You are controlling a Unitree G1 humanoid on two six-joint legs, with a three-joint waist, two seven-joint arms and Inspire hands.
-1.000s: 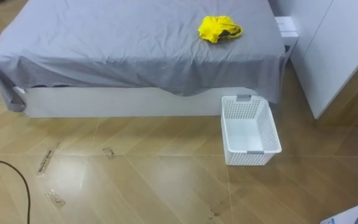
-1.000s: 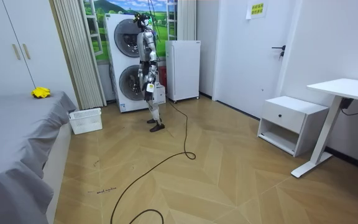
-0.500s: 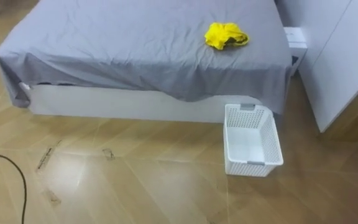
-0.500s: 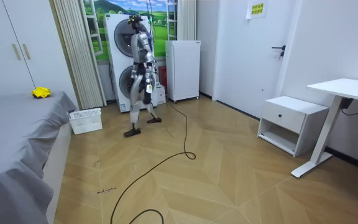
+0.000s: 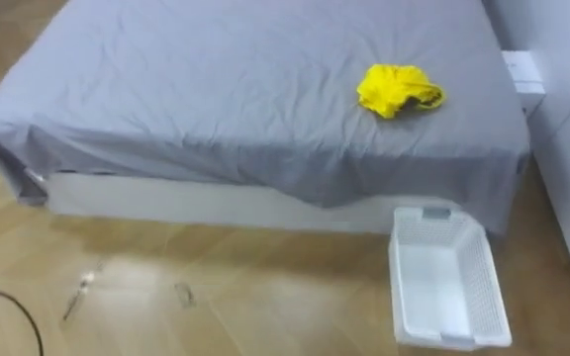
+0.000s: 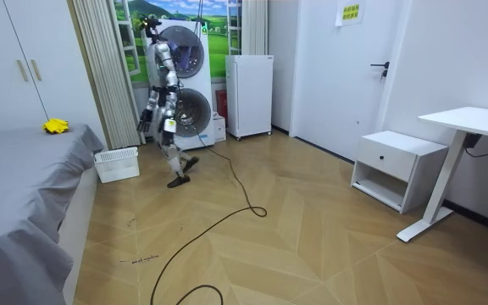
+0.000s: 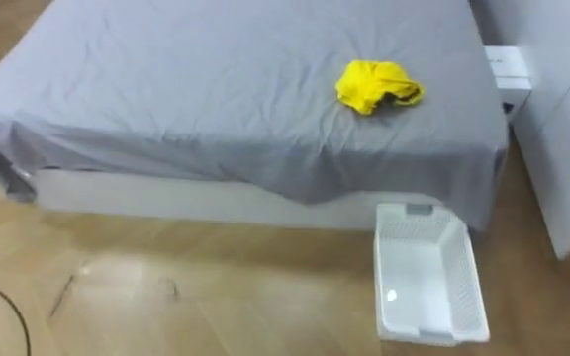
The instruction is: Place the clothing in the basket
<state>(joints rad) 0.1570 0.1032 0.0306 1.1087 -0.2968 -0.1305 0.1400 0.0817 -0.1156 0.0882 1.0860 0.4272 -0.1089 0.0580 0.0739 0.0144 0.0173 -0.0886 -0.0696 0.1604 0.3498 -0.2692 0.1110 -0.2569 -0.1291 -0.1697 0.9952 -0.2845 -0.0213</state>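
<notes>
Closing on the bed, going by the left eye view: larger and lower in frame than a second ago, a shift of the whole scene and so of the head camera, not of the things. Still bunched on the right part of the bed, well back from the near edge and untouched: yellow clothes. Standing empty on the floor just beside the bed's near right corner, short end toward the bed: white basket. Same layout in the right eye view, merely offset a little. Turning to the room view: gone from beside the fridge, now mid-stride before the stacked washers, leaning toward the room view's left, near the basket and the bed's edge. Left hand and right hand hanging low at the sides, too small to tell whether open or curled; no yellow at either. Judged from that: approach well under way, pick-up not yet begun, nothing in the basket; probably a few more steps to the near edge, then a long reach across the bed. As for writing: yellow-green notice high up, print too small to read; white box past the bed's right edge, dark marks illegible; no legible label on basket, washers or fridge.
</notes>
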